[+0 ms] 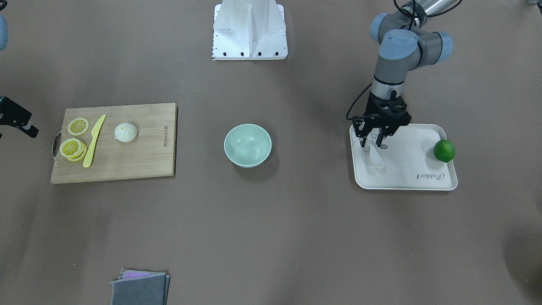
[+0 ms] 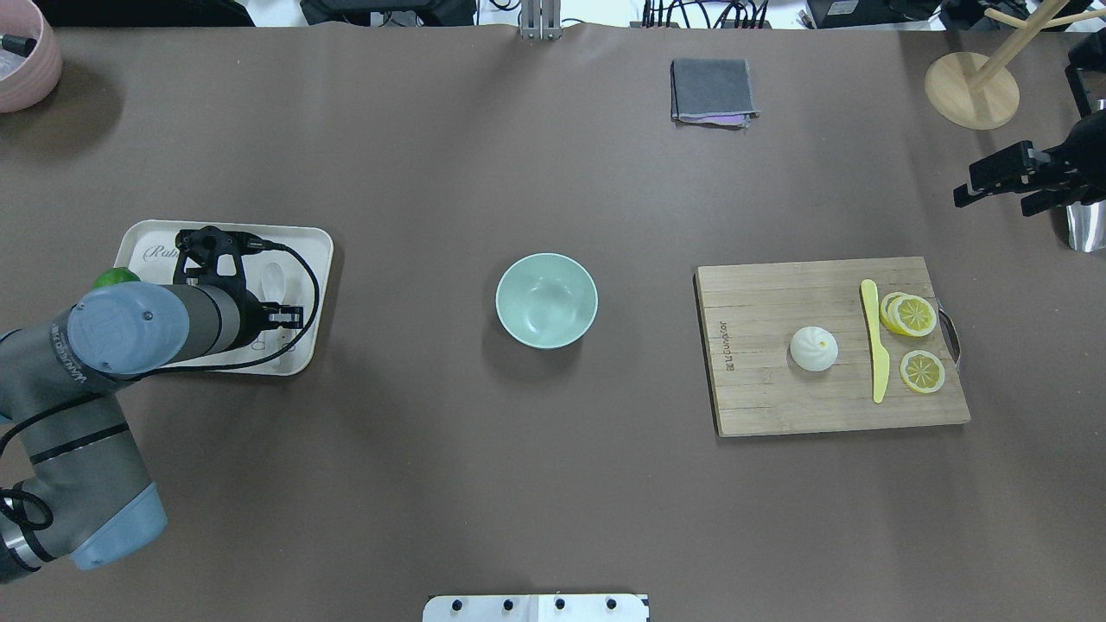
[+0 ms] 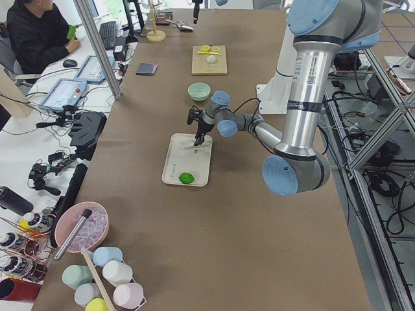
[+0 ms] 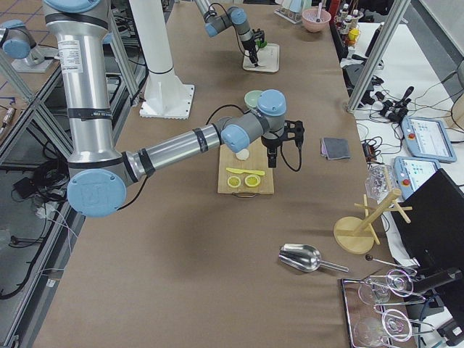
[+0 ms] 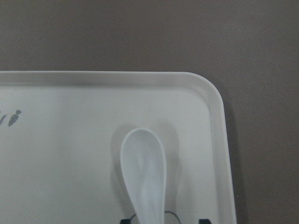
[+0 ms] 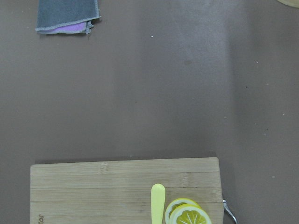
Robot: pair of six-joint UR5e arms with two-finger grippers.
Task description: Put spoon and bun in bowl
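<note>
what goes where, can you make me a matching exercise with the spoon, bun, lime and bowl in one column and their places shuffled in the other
Things
1. glossy white ceramic soup spoon
2. round white steamed bun
3. round green lime
4. pale mint-green round bowl

Places
a. brown table, between wooden cutting board and white rectangular tray
b. on the tray, handle under the left hand
c. on the cutting board, near the yellow plastic knife
d. at the tray's edge, away from the hand

Pairs: 1-b, 2-c, 3-d, 4-a

glossy smooth spoon [image 5: 142,168], matt tray [image 5: 60,154], wood board [image 2: 778,406] w/ plastic knife [image 2: 874,345].
</note>
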